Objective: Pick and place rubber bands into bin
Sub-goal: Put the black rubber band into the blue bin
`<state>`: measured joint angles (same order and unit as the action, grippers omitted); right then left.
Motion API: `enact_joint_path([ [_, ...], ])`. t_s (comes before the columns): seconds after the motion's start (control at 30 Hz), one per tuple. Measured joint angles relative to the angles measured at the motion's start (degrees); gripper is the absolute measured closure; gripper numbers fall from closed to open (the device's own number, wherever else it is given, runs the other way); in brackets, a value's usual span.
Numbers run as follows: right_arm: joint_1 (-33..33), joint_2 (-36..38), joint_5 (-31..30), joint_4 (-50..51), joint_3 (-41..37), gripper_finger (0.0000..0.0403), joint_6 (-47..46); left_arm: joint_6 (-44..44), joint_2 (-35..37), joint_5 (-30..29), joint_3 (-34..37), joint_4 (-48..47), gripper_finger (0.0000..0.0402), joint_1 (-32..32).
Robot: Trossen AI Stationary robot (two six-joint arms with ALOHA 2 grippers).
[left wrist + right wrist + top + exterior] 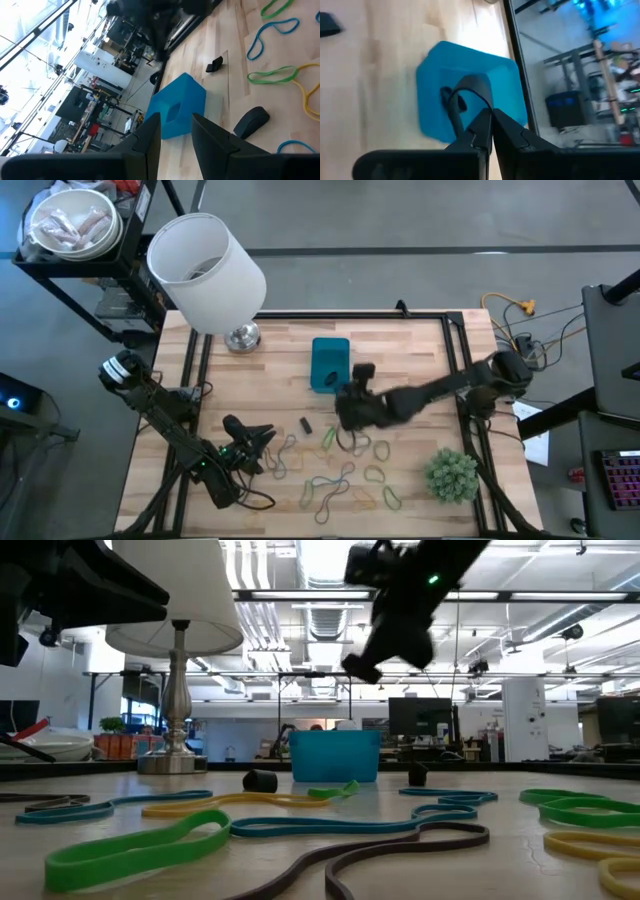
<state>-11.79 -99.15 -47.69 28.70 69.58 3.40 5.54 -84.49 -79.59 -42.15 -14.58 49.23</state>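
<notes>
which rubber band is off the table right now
The dark rubber band pinched in the right end effector, looping near the blue bin; every other band lies flat on the wood.

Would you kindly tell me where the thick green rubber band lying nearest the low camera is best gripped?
Pinch the thick green rubber band from straight above, across one long side of the loop: it lies flat on the wooden table, so only a top-down pinch gets fingers around the strand.

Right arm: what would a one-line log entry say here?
right gripper: shut on dark rubber band loop | near small blue plastic bin | left gripper: open, waiting
</notes>
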Motion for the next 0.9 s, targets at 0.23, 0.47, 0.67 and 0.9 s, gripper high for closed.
enact_joint_path([
  [0.23, 11.32, -0.07, 12.35, -5.54, -0.07, 0.0394, 5.22, 0.07, 0.0, 0.0, 0.31, 0.05, 0.0311, -0.02],
  [0.47, 20.07, -0.09, 25.24, -9.45, -0.73, 0.0394, 5.79, 0.07, 0.0, 0.0, 0.31, 0.08, 0.0311, -0.02],
  [0.67, 24.19, -0.11, 34.15, -13.89, -2.46, 0.0393, 5.95, 0.07, 0.0, 0.0, 0.31, 0.1, 0.0311, -0.11],
  [0.9, 25.92, -0.11, 38.61, -14.5, -3.08, 0.034, 5.15, 0.09, 0.0, 0.0, 0.33, 0.14, 0.0311, -0.11],
])
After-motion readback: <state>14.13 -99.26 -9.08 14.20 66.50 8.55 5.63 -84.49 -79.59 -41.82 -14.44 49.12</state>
